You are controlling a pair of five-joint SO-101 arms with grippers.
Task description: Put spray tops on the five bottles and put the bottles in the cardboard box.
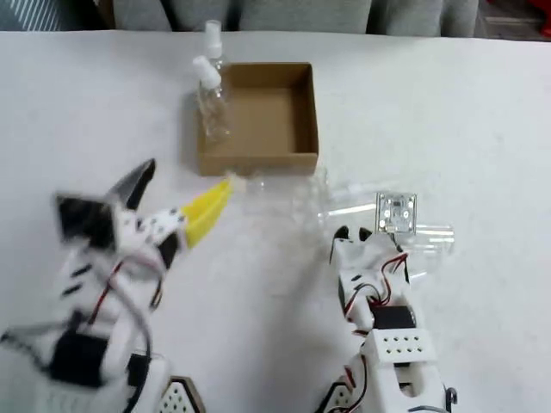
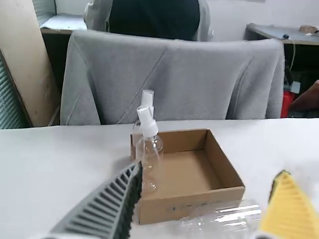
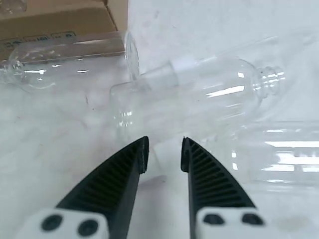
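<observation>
The cardboard box [image 1: 297,82] [image 2: 227,172] stands open at the table's middle back. Two clear bottles with white spray tops [image 1: 209,86] [image 2: 147,144] stand upright at its left wall. Several clear topless bottles [image 1: 301,200] [image 3: 199,94] lie on the table in front of the box, one [image 2: 224,219] [image 3: 65,57] right against its front wall. My left gripper [image 1: 189,176] [image 2: 209,172], with one grey and one yellow finger, is open wide above the table left of the lying bottles. My right gripper [image 1: 344,237] [image 3: 163,155] is narrowly open, low over a small white piece [image 3: 158,172] just short of the bottles.
A grey-covered chair [image 2: 169,74] stands behind the table's far edge. Bare white table [image 1: 465,112] extends to the right of the box and to the far left.
</observation>
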